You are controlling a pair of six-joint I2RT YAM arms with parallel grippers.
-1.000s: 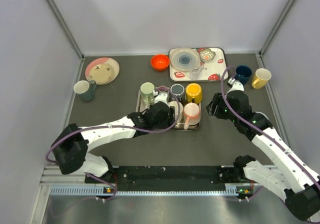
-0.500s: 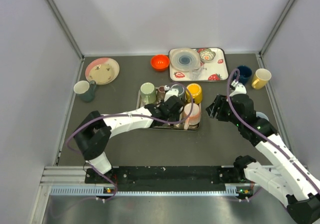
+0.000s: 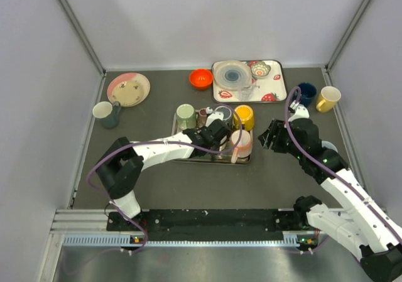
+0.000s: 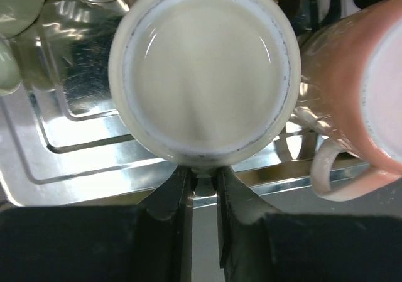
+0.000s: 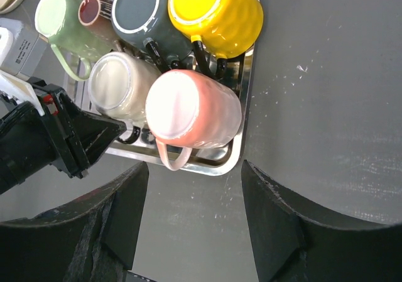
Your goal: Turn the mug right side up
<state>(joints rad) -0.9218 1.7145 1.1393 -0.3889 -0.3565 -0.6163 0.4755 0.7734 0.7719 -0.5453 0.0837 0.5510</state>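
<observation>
Left claw [image 4: 202,183], nearly pressed together, seems to pinch the handle of the upturned cream mug [image 4: 201,68], though we see little of that handle. The mug stands base-up on the metal tray [image 4: 56,144] in the middle of the worktop [image 3: 157,175], just beside a pink mug [image 4: 352,75]. The right claw [image 5: 195,232] hangs spread and empty nearby. We judge the hold must be firm, the lift clear of neighbours, then a wrist roll. We count five mugs on the tray, adding green mug [image 5: 53,12], grey mug [image 5: 141,12] and yellow mug [image 5: 213,12], plus one small cup [image 5: 91,9]
</observation>
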